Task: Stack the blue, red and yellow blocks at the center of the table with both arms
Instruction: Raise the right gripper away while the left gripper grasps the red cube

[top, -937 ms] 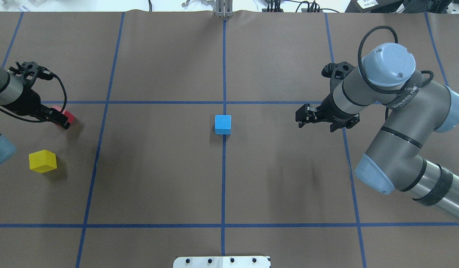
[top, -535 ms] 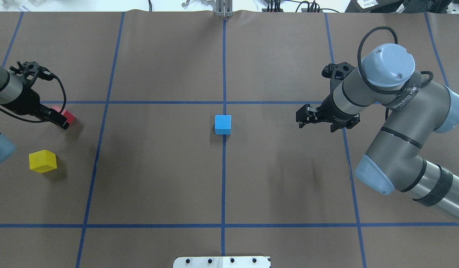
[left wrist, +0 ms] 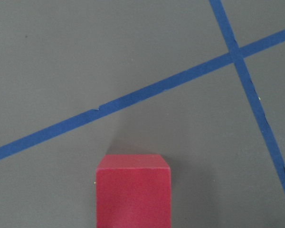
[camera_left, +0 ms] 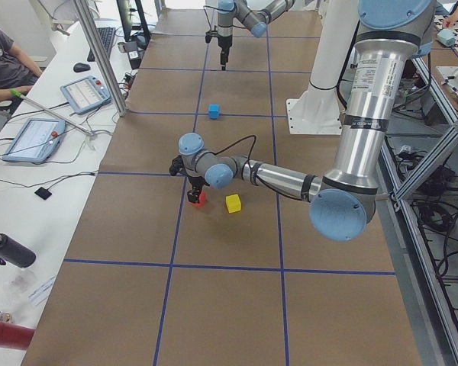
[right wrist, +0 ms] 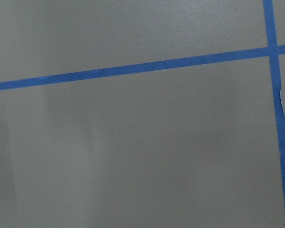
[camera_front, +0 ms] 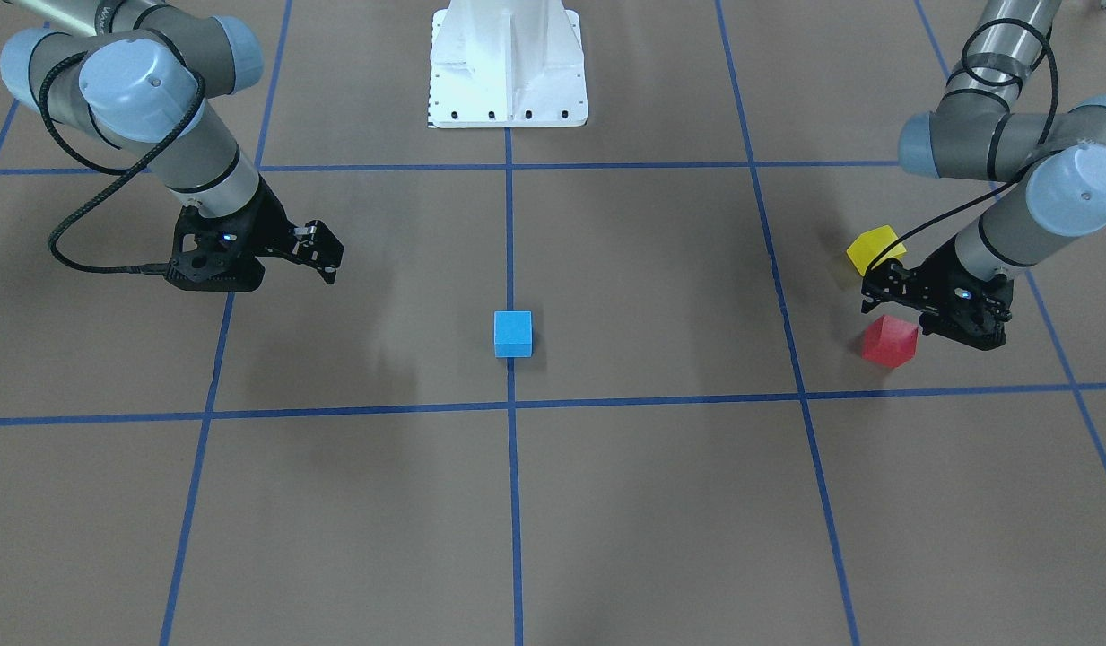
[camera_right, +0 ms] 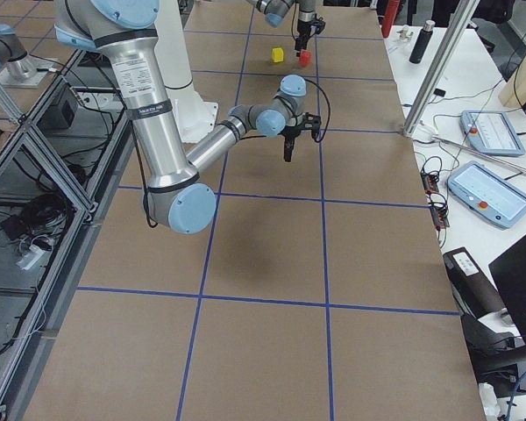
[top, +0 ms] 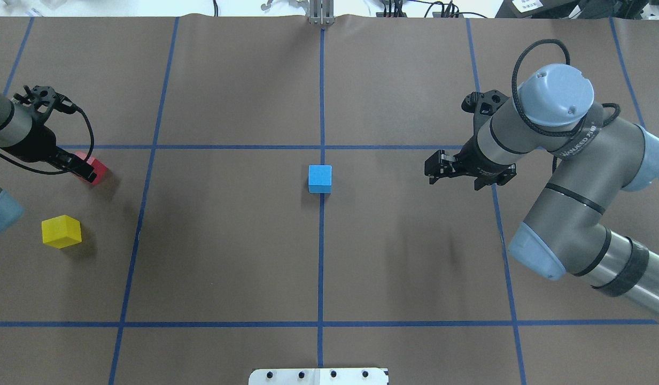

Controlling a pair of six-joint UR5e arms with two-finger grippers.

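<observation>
1. The left gripper hangs just over the red block. Its jaws are spread.
2. The right gripper hovers with jaws apart and empty, well off to the blue block's right side.
3. The blue block sits on the table's centre tape line.
4. The yellow block lies near the red one, not touching it.
5. White lettering on the right arm's black band is too small to read surely.

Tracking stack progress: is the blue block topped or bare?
Bare. The blue block stands alone at centre; red block and yellow block lie by the left end effector.
</observation>
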